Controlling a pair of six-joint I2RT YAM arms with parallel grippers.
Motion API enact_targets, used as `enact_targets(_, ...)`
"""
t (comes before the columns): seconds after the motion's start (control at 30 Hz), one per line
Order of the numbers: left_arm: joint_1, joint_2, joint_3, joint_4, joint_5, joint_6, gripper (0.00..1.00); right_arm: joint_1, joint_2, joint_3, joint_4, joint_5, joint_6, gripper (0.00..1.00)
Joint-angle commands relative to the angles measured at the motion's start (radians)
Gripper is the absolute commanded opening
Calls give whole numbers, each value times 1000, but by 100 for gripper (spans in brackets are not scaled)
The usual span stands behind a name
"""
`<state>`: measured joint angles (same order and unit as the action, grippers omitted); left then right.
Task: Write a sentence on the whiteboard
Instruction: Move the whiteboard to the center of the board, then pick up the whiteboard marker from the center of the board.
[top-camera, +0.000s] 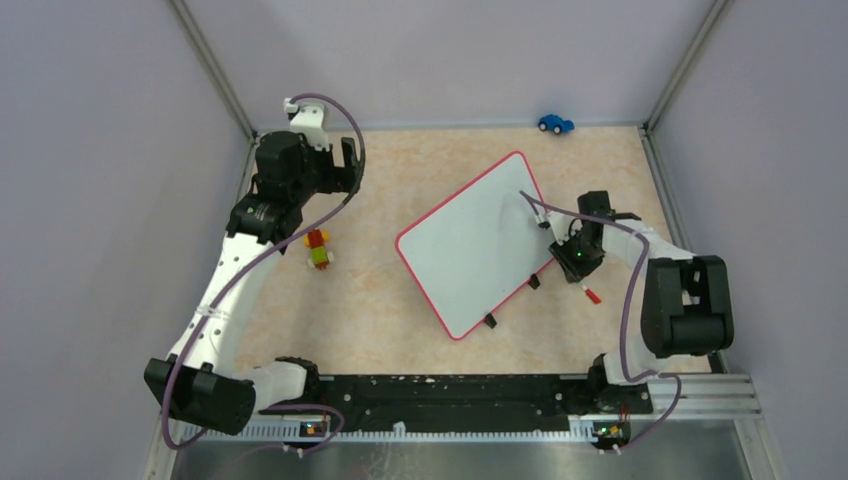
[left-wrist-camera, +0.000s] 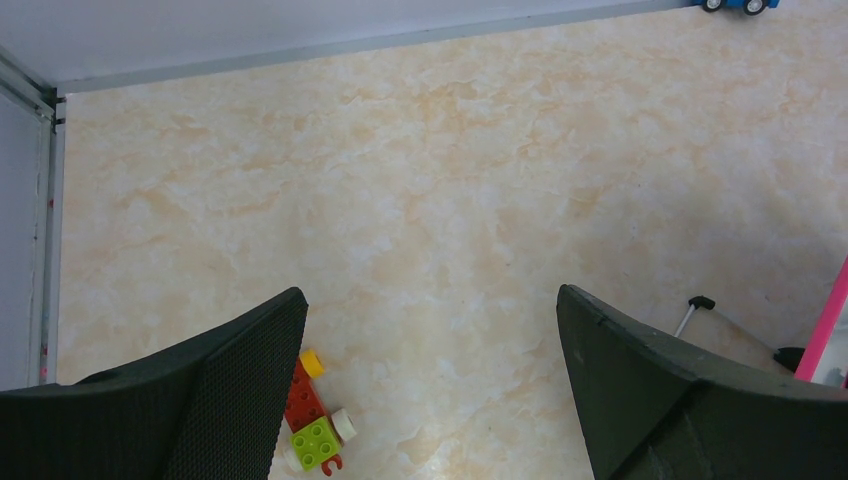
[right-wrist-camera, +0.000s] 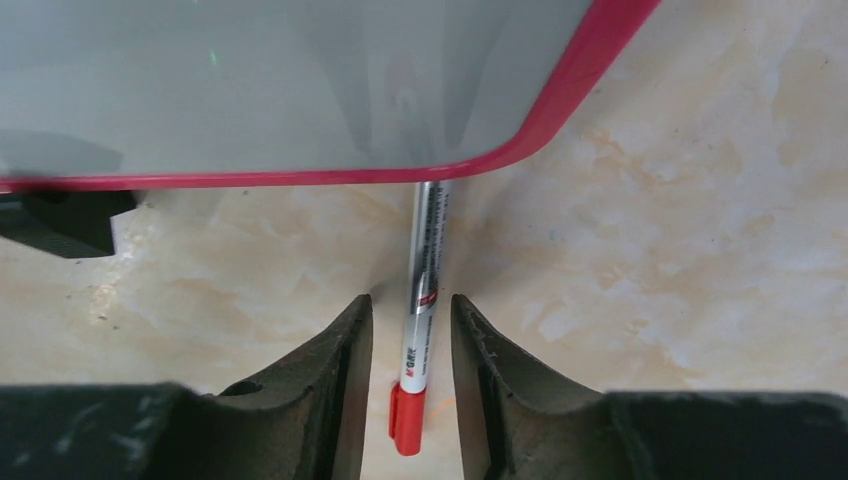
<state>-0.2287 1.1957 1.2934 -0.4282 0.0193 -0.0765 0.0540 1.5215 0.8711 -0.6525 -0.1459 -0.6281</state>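
Note:
The whiteboard (top-camera: 470, 245) lies tilted mid-table, white with a red frame (right-wrist-camera: 300, 180). Its surface looks blank; the sentence is not in view. A marker (right-wrist-camera: 420, 320) with a white barrel and a red cap (top-camera: 592, 295) lies on the table by the board's right edge, its far end under the frame. My right gripper (right-wrist-camera: 411, 298) is down over the marker. Its jaws straddle the barrel with a narrow gap on each side, and it is closing. My left gripper (left-wrist-camera: 430, 295) hangs wide open over bare tabletop at the far left (top-camera: 345, 165), holding nothing.
A small toy of red, green and yellow bricks (top-camera: 318, 250) lies left of the board, beside my left finger (left-wrist-camera: 312, 420). A blue toy car (top-camera: 555, 123) sits at the back wall. The board's black feet (top-camera: 490, 321) stick out at its near edge. Walls enclose the table.

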Motion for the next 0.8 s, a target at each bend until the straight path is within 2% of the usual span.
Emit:
enact_targets(0.0,6,-21,-10,29,7,0,99,11,50,26,60,64,-9,30)
enact_targets(0.13,6,-18,-8,27,7,3,99,19,81,-8,83,88,-7,21)
enact_targets(0.27,6,-13,-4,22,18,12,99,13,55,-3,48,68,18,0)
enact_targets(0.47,6,30,70,-24,43,16,99,-32,-74,165,-88,-71,81,0)
enact_targets(0.6,6,52,149,-44,99,24,99,-38,-136,346,-142,-185,166,0)
enact_targets(0.77,6,70,252,-57,124,26,99,-37,-137,596,-150,-340,320,0)
